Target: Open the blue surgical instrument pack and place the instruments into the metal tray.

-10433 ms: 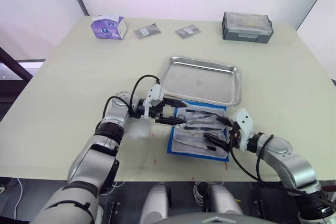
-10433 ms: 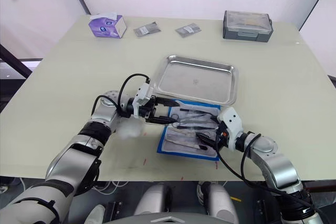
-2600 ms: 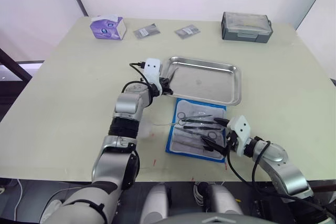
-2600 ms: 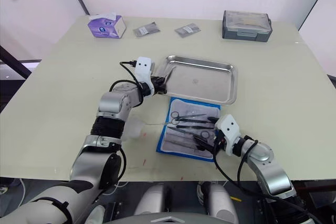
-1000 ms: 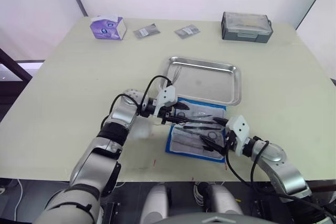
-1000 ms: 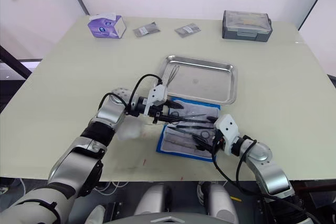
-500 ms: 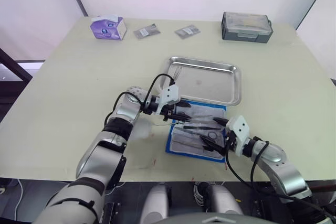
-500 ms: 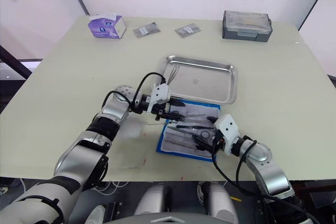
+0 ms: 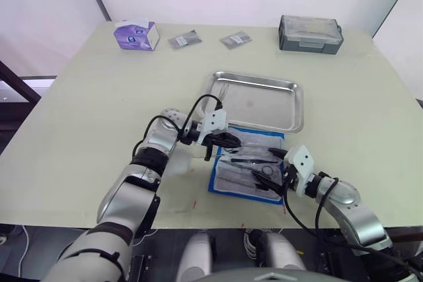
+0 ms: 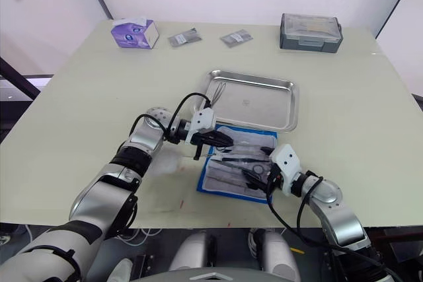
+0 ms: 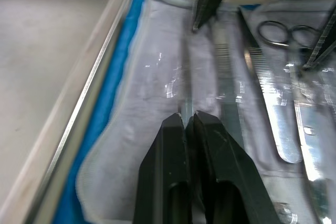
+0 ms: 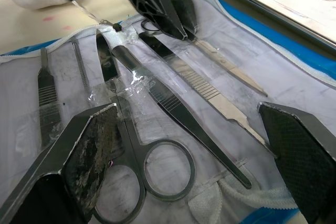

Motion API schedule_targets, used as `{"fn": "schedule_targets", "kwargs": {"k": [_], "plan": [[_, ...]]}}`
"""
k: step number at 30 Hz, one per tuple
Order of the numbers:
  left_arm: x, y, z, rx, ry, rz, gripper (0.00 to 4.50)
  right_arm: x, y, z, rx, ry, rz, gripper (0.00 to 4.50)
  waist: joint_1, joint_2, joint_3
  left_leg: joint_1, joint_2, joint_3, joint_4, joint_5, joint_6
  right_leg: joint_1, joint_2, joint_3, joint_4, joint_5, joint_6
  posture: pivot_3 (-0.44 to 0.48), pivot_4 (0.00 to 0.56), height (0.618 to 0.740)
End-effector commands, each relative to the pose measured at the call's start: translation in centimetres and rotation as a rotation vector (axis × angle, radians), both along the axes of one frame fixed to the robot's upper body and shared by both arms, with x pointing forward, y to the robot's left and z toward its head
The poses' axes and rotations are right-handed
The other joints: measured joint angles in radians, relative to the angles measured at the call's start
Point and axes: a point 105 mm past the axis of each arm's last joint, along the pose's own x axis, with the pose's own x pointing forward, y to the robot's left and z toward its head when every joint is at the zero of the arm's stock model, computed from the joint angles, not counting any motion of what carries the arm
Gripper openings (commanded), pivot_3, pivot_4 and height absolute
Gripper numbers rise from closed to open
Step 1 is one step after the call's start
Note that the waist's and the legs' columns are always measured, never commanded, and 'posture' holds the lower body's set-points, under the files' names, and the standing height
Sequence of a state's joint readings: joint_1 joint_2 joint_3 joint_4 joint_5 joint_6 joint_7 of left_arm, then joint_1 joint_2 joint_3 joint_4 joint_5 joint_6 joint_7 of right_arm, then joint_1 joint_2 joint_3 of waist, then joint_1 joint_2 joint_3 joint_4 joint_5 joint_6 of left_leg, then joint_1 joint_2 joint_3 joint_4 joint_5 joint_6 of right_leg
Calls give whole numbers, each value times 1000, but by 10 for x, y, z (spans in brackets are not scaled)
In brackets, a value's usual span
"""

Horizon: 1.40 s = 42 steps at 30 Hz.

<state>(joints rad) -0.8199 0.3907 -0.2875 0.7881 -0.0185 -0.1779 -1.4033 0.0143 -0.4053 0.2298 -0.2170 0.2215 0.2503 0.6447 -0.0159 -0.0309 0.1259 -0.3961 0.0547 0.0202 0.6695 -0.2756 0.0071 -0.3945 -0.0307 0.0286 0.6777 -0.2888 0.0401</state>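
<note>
The blue surgical instrument pack [image 9: 215,185] lies unfolded just in front of the metal tray [image 9: 264,111]. Several instruments sit in its whitish lining, among them scissors [image 12: 156,177] and forceps [image 12: 195,121]. My left gripper [image 11: 188,116] is low over the pack's corner nearest the tray. Its fingers are shut on a slim silver instrument shaft [image 11: 186,100]. My right gripper [image 12: 186,109] stands wide open over the pack's near right end, with the scissors lying between its fingers. One thin instrument [image 10: 217,91] lies in the tray by its left rim.
At the far left of the table stands a purple tissue box [image 9: 136,34]. Two small grey packets [image 9: 185,39] [image 9: 236,39] lie beside it. A grey lidded box [image 9: 310,33] sits at the far right. Bare tabletop surrounds the tray and pack.
My left gripper's fingers have closed over the pack's corner by the tray, after shifting a little further over the pack. The right arm has moved only slightly.
</note>
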Motion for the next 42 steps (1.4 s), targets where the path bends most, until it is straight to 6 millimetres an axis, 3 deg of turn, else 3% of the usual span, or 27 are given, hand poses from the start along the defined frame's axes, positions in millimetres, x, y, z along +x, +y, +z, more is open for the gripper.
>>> {"fn": "schedule_targets", "kwargs": {"k": [1,27,42], "plan": [[-6,4,-12,76,44,-22,60,-11,-7,-38,-85,146,-26,4500,0,0,0,0,0,0,0,0,0,0,0,0,0,0,0,0,150,738],[2,10,2,104,50,-6,60,-11,-11,-44,-125,229,-41,4500,-2,1,-2,0,0,0,0,0,0,0,0,0,0,0,0,0,150,738],[6,2,17,114,16,-17,60,-10,-8,-44,-120,227,-39,4500,-3,1,-2,0,0,0,0,0,0,0,0,0,0,0,0,0,150,738]]}}
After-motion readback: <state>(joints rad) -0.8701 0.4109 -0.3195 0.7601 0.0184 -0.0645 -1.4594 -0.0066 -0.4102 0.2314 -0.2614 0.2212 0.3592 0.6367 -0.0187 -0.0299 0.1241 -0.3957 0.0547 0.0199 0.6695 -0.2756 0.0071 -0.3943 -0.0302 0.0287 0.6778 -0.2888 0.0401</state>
